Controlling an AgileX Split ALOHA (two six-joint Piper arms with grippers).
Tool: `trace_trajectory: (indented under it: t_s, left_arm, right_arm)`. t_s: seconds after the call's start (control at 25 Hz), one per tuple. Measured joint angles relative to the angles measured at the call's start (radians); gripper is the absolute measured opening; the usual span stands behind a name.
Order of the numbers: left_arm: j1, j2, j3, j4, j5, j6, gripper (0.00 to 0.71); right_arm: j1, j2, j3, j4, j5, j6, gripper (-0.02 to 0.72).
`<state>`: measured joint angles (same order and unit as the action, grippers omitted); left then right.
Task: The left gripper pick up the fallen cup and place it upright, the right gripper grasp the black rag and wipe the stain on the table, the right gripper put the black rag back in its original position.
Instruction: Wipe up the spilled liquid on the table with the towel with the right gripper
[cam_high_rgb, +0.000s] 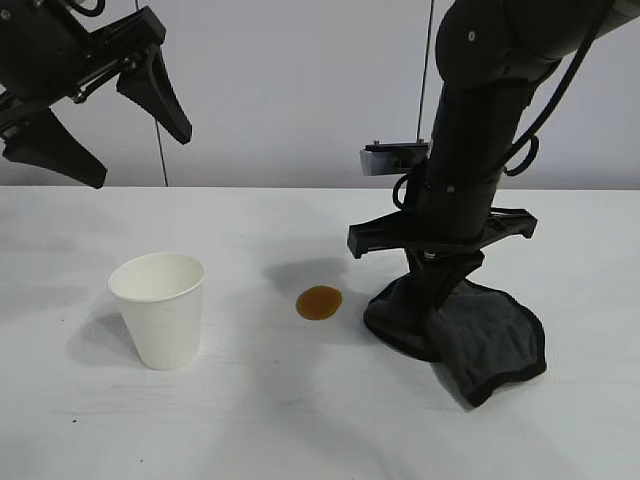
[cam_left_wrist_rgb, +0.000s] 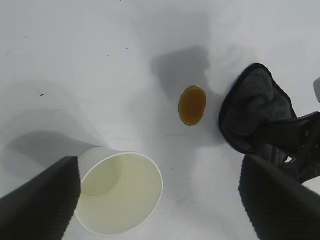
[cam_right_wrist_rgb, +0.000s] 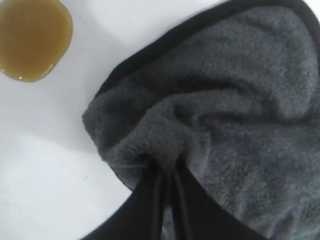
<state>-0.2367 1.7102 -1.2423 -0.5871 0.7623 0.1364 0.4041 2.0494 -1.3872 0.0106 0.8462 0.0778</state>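
Note:
The white paper cup (cam_high_rgb: 159, 307) stands upright on the white table (cam_high_rgb: 300, 420), mouth up, also seen from above (cam_left_wrist_rgb: 120, 192). My left gripper (cam_high_rgb: 100, 125) hangs open high above the cup at the far left, with nothing between its fingers (cam_left_wrist_rgb: 42, 200). The brown stain (cam_high_rgb: 319, 302) lies between cup and rag, also showing in the left wrist view (cam_left_wrist_rgb: 192, 105) and the right wrist view (cam_right_wrist_rgb: 32, 37). My right gripper (cam_high_rgb: 432, 292) points down, shut on a pinched fold of the black rag (cam_high_rgb: 480, 335), whose bunched cloth (cam_right_wrist_rgb: 215, 115) rests on the table just right of the stain.
A grey wall rises behind the table's back edge. Bare white tabletop lies in front of the cup and the stain and to the right of the rag. A thin dark cable (cam_high_rgb: 160, 150) hangs behind the left arm.

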Motion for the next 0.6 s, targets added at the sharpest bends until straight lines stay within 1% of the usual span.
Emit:
trace_trajectory:
  t_s: [0.04, 0.12, 0.2, 0.24, 0.32, 0.4, 0.52, 0.6]
  left_arm:
    - [0.000, 0.000, 0.000, 0.000, 0.000, 0.000, 0.624]
    - [0.000, 0.000, 0.000, 0.000, 0.000, 0.000, 0.624]
    - [0.000, 0.000, 0.000, 0.000, 0.000, 0.000, 0.624]
    - [0.000, 0.000, 0.000, 0.000, 0.000, 0.000, 0.624]
    - [0.000, 0.000, 0.000, 0.000, 0.000, 0.000, 0.624]
    - [0.000, 0.000, 0.000, 0.000, 0.000, 0.000, 0.624]
    - [0.000, 0.000, 0.000, 0.000, 0.000, 0.000, 0.624]
    - [0.000, 0.000, 0.000, 0.000, 0.000, 0.000, 0.624]
  right_arm:
    - [0.000, 0.000, 0.000, 0.000, 0.001, 0.000, 0.111]
    - [0.000, 0.000, 0.000, 0.001, 0.005, 0.000, 0.246]
    - [0.000, 0.000, 0.000, -0.001, 0.005, 0.000, 0.427]
    - [0.000, 0.000, 0.000, -0.004, 0.005, 0.000, 0.486]
    - [0.000, 0.000, 0.000, -0.011, 0.006, 0.002, 0.533]
    - [0.000, 0.000, 0.000, -0.031, 0.001, 0.009, 0.549]
    - [0.000, 0.000, 0.000, -0.060, -0.008, 0.030, 0.552]
    - [0.000, 0.004, 0.000, -0.083, -0.010, 0.046, 0.538]
